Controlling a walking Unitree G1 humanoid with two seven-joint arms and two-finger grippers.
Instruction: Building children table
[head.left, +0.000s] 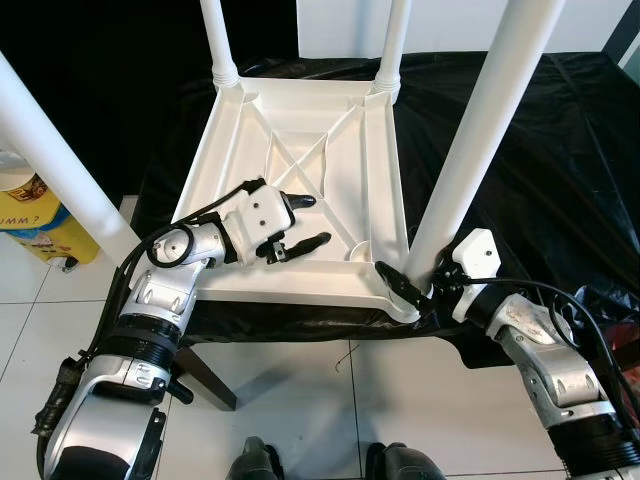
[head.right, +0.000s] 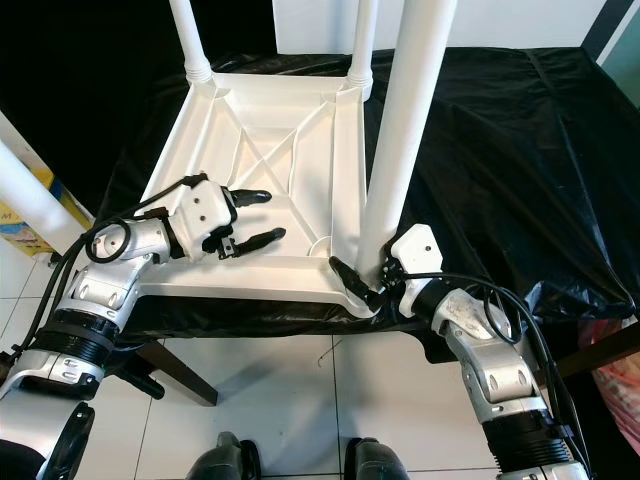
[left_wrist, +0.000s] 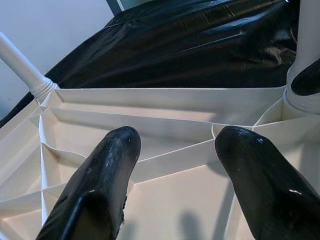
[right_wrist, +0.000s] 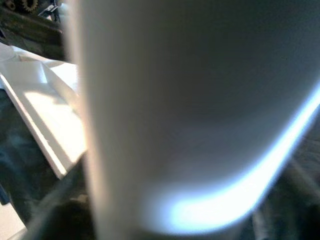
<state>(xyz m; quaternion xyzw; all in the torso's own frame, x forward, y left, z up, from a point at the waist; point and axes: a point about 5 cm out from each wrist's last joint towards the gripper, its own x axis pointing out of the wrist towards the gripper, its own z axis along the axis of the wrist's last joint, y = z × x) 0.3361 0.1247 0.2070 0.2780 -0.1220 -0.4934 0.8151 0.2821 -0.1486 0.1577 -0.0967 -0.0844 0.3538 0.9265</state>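
A white plastic children's table (head.left: 300, 150) lies upside down on a black-draped surface (head.left: 560, 150). Two white legs stand in its far corners (head.left: 218, 40) (head.left: 392, 45). A third leg (head.left: 480, 130) stands in the near right corner, and my right gripper (head.left: 420, 285) is shut around its base; this leg (right_wrist: 190, 120) looms large and blurred in the right wrist view. A fourth leg (head.left: 60, 160) slants up at the left, its lower end hidden behind my left arm. My left gripper (head.left: 308, 220) hovers open over the ribbed underside (left_wrist: 165, 150), holding nothing.
A yellow printed container (head.left: 40, 215) stands on the floor at the left. The white tiled floor (head.left: 330, 400) runs below the draped table's near edge, with a dark support leg (head.left: 205, 375) angled down. My feet (head.left: 260, 462) show at the bottom.
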